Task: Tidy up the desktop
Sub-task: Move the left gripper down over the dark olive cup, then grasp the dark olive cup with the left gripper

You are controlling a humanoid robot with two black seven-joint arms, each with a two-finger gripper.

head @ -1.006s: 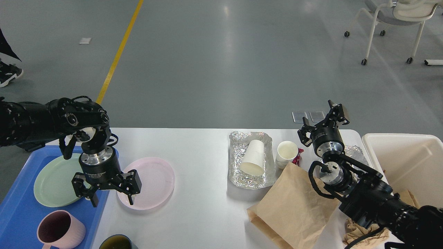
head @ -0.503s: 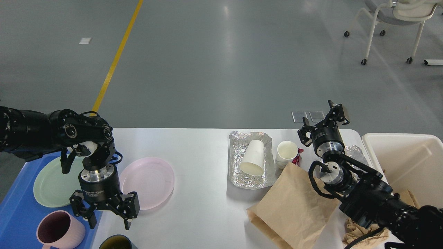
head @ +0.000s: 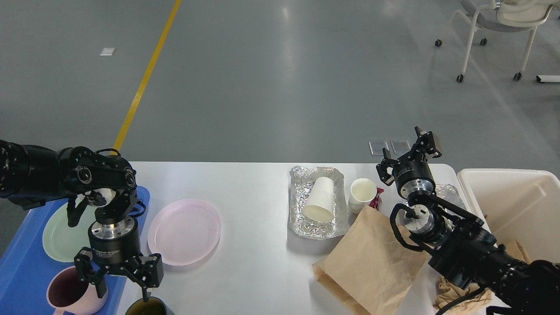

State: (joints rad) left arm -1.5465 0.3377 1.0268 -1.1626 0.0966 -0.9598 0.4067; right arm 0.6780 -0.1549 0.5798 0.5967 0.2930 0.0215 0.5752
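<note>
Desktop: the white desktop (head: 253, 183) with rounded corners fills the lower half of the view, its far edge running straight across; glossy, with faint reflections.
Left edge: a blue tray (head: 22, 271) overlaps this edge, holding a green plate (head: 57, 238) and a pink mug (head: 72, 293).
Near edge: a dark cup (head: 148, 307) shows only its rim, just beside the tray.
Left half: a pink plate (head: 186, 232) lies flat on the bare white top.
Centre-right: a foil tray (head: 302, 218) holds a paper cup (head: 320, 199) lying tilted; a second white cup (head: 362, 192) stands just beside it.
Right near corner: a brown paper bag (head: 369, 267) lies flat, crumpled paper past it.
Right edge: a cream bin (head: 516, 205) stands against the desktop.
Left gripper: the left gripper (head: 120, 286) points down between the pink mug and the dark cup, fingers spread, holding nothing.
Right gripper: the right gripper (head: 409, 151) points nearly level above the far right corner, fingers apart and empty.
Room: grey polished floor, a yellow line (head: 148, 70), a wheeled chair (head: 498, 26) far right.
</note>
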